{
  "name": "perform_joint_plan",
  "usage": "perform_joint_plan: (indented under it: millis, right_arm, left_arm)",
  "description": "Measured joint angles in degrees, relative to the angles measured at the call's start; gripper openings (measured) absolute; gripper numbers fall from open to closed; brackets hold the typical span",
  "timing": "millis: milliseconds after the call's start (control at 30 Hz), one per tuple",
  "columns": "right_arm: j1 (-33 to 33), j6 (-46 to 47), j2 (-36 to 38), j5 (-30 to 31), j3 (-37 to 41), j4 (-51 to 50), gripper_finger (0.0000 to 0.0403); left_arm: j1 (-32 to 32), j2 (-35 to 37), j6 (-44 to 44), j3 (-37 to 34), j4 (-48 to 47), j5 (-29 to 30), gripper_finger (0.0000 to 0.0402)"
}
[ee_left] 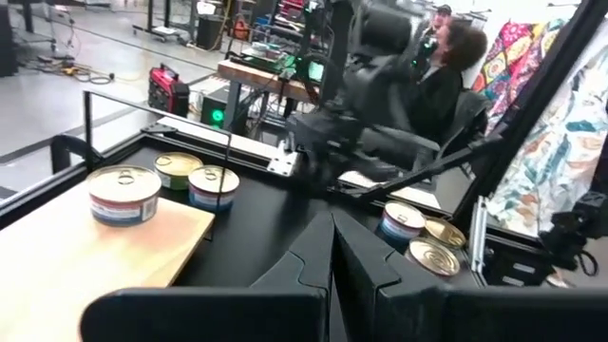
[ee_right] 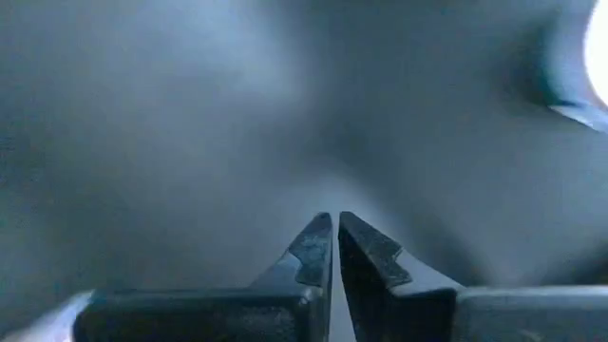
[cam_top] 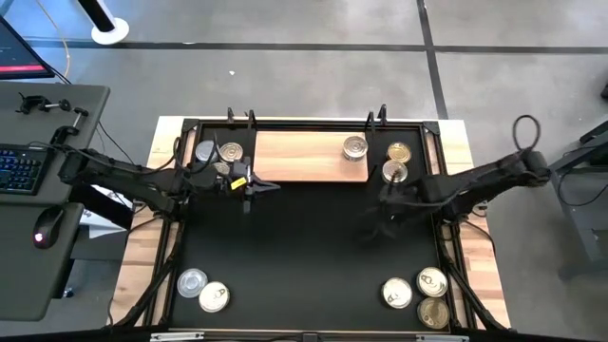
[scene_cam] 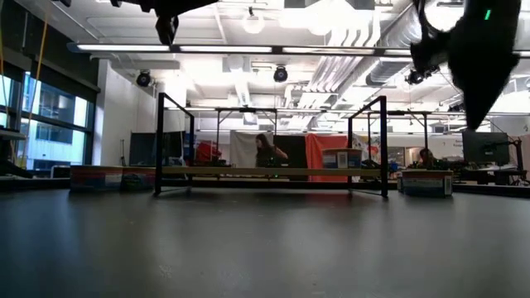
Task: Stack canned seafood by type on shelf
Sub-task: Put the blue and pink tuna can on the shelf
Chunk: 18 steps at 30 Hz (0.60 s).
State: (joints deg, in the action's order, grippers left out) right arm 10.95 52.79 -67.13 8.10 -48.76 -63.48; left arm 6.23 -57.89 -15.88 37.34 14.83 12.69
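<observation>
Both arms' jaws closed, empty. One round metal tin (cam_top: pixel 355 146) on flat pale-wood shelf (cam_top: pixel 294 157).

A keyboard (cam_top: pixel 19 169) and mouse (cam_top: pixel 44 226) are sitting on the grey desk (cam_top: pixel 47 304) — beside the table; a person (ee_left: pixel 446 66) is sitting in the room beyond; a red machine (ee_left: pixel 167 90) is standing on the floor.

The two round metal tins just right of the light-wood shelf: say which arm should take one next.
Right, probably. The right gripper hangs over the black mat just in front of those two round metal tins; the left gripper is across the light-wood shelf, nearer the far-left tins. Both grippers are shut and empty.
</observation>
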Motion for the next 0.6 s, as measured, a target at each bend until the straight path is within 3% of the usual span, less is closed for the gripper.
perform_joint_plan:
  millis: [233,433,600]
  right_arm:
    - [-15.09,15.27,9.29,13.29,11.87,3.29,0.0004]
    - [-24.22,11.23,10.10,11.37,18.85,19.49,0.0001]
    - [-28.14,8.47,10.12,15.01,18.61,19.72,0.0000]
  left_arm:
    - [-1.04,-0.02,0.06,0.00,4.08,0.04,0.0000]
    - [0.00,-0.24,0.04,0.00,5.18,-3.16,0.0000]
    - [2.98,-2.46,0.07,0.00,5.20,-2.90,0.0000]
